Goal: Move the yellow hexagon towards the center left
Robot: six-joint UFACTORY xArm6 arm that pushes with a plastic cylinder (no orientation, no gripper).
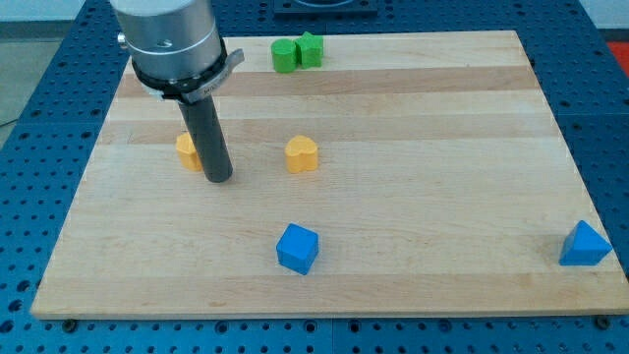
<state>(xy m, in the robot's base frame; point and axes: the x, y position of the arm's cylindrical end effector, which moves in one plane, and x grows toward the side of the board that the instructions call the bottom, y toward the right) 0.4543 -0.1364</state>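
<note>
Two blue blocks (297,248) nearest (cube, triangle), two yellow (302,154), two green (296,52); my tip (218,180) beside yellow hexagon (187,150).

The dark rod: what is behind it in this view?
A yellow block sits at the view's left of my tip, partly hidden by the rod. Its covered side and exact shape cannot be seen.
</note>
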